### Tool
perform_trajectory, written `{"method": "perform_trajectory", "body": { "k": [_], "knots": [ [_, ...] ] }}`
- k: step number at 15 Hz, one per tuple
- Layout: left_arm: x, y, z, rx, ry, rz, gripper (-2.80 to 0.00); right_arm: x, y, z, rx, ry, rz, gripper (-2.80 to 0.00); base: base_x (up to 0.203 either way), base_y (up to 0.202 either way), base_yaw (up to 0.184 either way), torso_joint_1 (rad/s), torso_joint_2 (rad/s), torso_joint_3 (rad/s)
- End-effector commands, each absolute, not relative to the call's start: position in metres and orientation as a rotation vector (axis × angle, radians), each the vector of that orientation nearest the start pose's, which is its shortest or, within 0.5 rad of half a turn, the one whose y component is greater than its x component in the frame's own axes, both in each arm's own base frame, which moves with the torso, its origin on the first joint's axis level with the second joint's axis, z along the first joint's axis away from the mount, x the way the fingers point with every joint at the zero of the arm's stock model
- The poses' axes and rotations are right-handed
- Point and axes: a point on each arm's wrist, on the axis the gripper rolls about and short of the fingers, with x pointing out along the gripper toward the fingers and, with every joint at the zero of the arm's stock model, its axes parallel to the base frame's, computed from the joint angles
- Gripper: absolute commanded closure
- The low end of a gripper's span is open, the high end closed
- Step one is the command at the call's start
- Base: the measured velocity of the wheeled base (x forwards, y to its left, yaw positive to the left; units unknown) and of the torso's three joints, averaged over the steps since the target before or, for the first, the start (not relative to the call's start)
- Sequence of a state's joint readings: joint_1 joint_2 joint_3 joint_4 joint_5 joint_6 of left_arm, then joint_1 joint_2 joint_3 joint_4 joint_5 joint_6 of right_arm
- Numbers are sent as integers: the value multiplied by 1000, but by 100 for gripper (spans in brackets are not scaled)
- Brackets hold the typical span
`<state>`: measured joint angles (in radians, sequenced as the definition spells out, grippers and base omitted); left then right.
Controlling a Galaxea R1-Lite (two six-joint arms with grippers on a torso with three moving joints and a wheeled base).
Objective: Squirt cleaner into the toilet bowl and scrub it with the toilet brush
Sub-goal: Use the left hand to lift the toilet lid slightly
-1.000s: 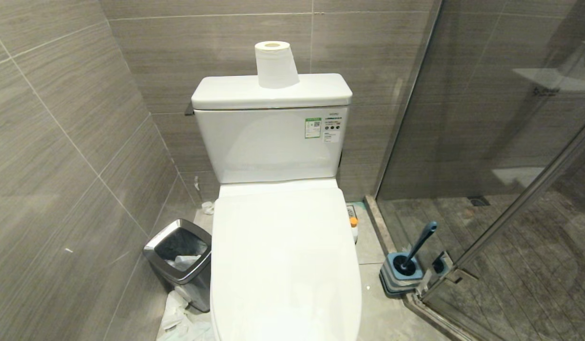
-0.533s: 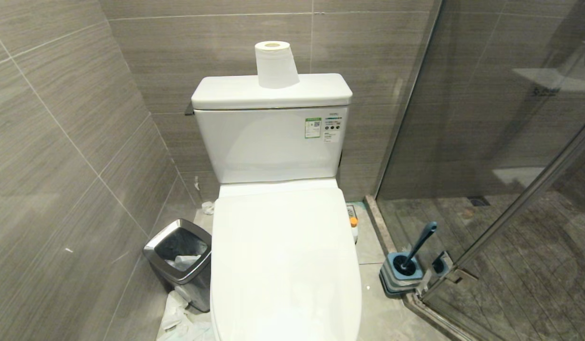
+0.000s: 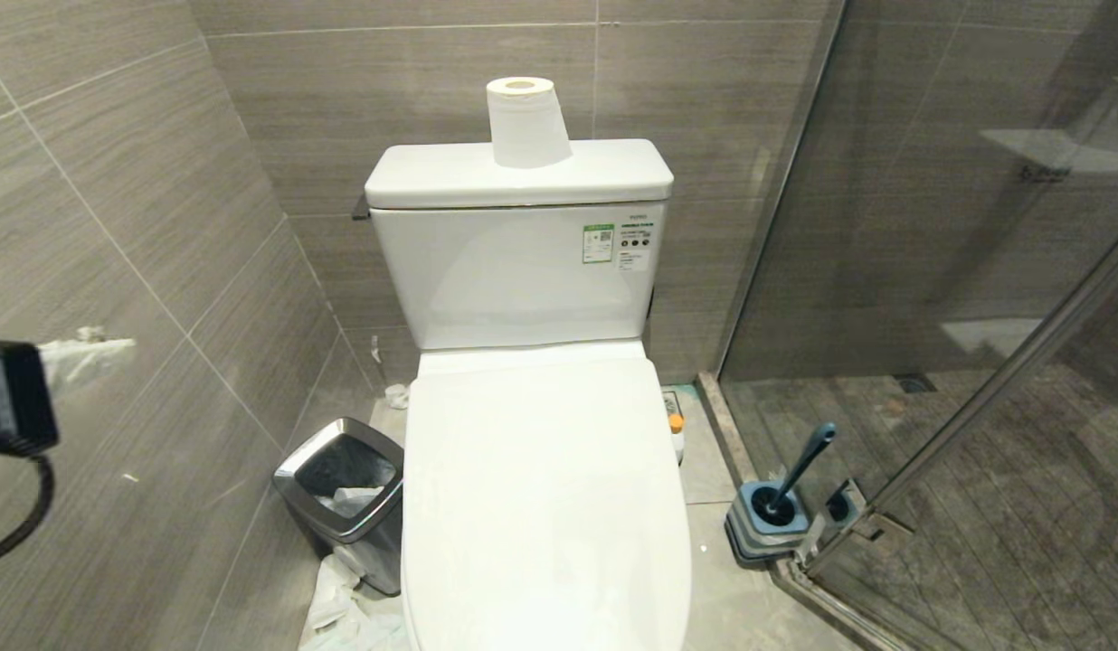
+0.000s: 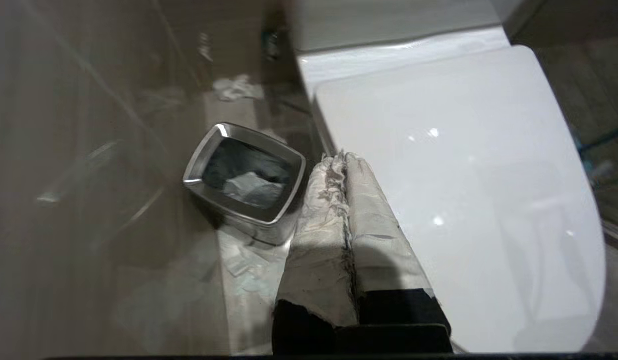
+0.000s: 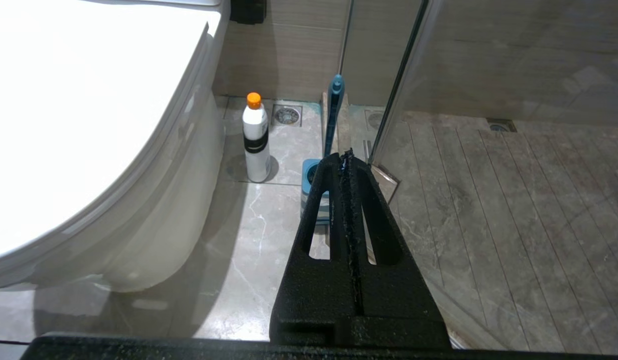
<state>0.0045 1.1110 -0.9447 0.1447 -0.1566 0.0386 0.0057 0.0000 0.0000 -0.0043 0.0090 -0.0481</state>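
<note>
Left wrist view shows our left tool (image 4: 345, 162) pressed shut and empty by the left wall, not above the lid (image 4: 454, 170) still covering the bowl, so we don't risk skidding off that glossy plastic into the bin (image 4: 246, 177) beside it.

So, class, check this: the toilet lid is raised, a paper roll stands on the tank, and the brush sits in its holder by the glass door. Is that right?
Not quite. The toilet lid is down, covering the bowl, as the head view shows. The rest holds: the paper roll stands on the tank, and the brush sits in its holder by the glass door.
</note>
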Motion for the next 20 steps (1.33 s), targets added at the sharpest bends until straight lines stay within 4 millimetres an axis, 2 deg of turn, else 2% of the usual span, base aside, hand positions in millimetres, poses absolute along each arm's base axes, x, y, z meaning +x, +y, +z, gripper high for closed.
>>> {"method": "perform_trajectory", "body": {
  "k": [1, 3, 6, 8, 12, 15, 19, 20],
  "knots": [
    [208, 0, 257, -34, 464, -209, 0, -23, 0, 76, -49, -3, 15, 0, 0, 0, 0, 0, 0, 0],
    [230, 12, 246, -133, 488, -328, 0, -23, 0, 76, -49, -3, 15, 0, 0, 0, 0, 0, 0, 0],
    [237, 32, 234, -252, 503, -497, 0, -23, 0, 76, -49, -3, 15, 0, 0, 0, 0, 0, 0, 0],
    [241, 42, 218, -324, 502, -619, 0, -23, 0, 76, -49, -3, 15, 0, 0, 0, 0, 0, 0, 0],
    [262, 50, 156, -380, 531, -682, 0, -23, 0, 76, -49, -3, 15, 0, 0, 0, 0, 0, 0, 0],
    [273, 49, 109, -440, 627, -688, 0, -23, 0, 76, -49, -3, 15, 0, 0, 0, 0, 0, 0, 0],
    [276, 40, 80, -486, 725, -709, 0, -23, 0, 76, -49, -3, 15, 0, 0, 0, 0, 0, 0, 0],
    [277, 39, 75, -498, 744, -711, -280, -23, 0, 76, -49, -3, 15, 0, 0, 0, 0, 0, 0, 0]
  ]
}}
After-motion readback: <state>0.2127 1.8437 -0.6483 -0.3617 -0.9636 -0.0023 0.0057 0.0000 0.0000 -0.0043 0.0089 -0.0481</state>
